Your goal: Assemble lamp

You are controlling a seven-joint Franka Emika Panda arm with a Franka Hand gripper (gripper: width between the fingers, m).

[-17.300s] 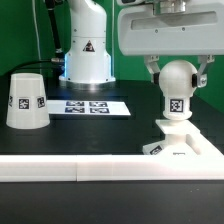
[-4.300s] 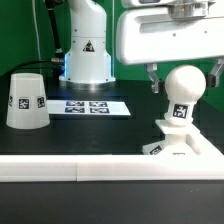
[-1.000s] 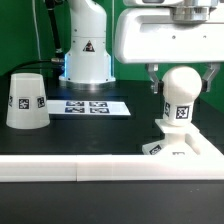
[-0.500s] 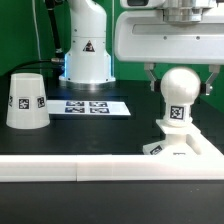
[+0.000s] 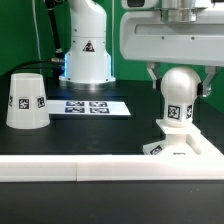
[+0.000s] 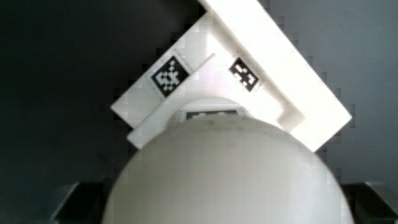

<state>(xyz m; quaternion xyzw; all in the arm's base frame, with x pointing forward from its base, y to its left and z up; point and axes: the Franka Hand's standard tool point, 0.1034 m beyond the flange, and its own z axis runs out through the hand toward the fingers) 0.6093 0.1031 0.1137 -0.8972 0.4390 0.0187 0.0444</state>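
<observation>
Green backdrop, black surface [image 5: 100, 135]. Tool [image 5: 178, 82] straddles bulb [image 5: 178, 100] head, fingers [image 5: 152, 78] close on both sides; can't tell if pinching or loose. Bulb upright, neck in base [image 5: 185, 143] socket, seating depth unclear. Shade [image 5: 26, 100] well apart at the exterior view's left, near marker board [image 5: 90, 106]. Est.: bulb step nearly done, shade not yet fitted.
</observation>
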